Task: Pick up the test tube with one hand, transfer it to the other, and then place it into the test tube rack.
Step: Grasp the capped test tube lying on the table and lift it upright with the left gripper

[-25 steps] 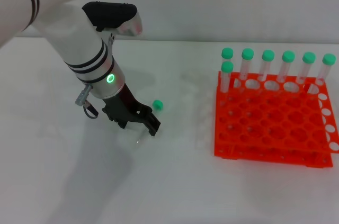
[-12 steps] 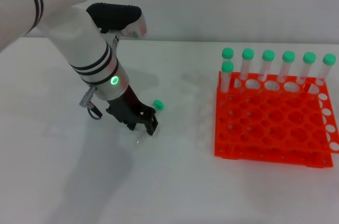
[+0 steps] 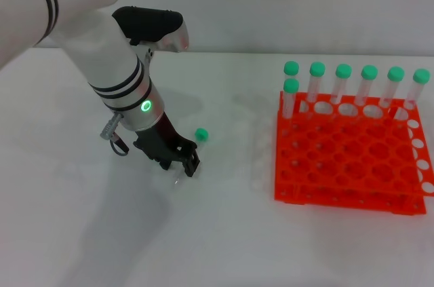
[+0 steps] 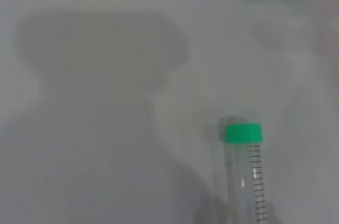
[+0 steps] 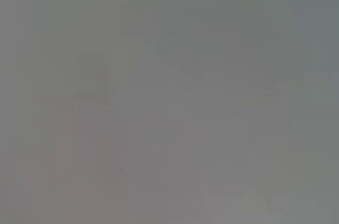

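Observation:
The test tube (image 3: 201,136) lies flat on the white table; its green cap pokes out beyond my left gripper (image 3: 182,165). That gripper's black fingers are down at the table and closing around the clear body of the tube, which they mostly hide. The left wrist view shows the same tube (image 4: 244,176) close up, with its cap and scale marks. The orange-red test tube rack (image 3: 352,161) stands to the right, well apart from the gripper. My right gripper is out of view, and the right wrist view shows only blank grey.
Several green-capped tubes (image 3: 343,80) stand upright along the rack's back rows, and the front holes hold nothing. The left arm (image 3: 115,77) leans in from the upper left. White table (image 3: 237,233) lies between gripper and rack.
The left gripper's fingers have drawn closer together around the tube and shifted slightly down. The tube's cap has hardly moved.

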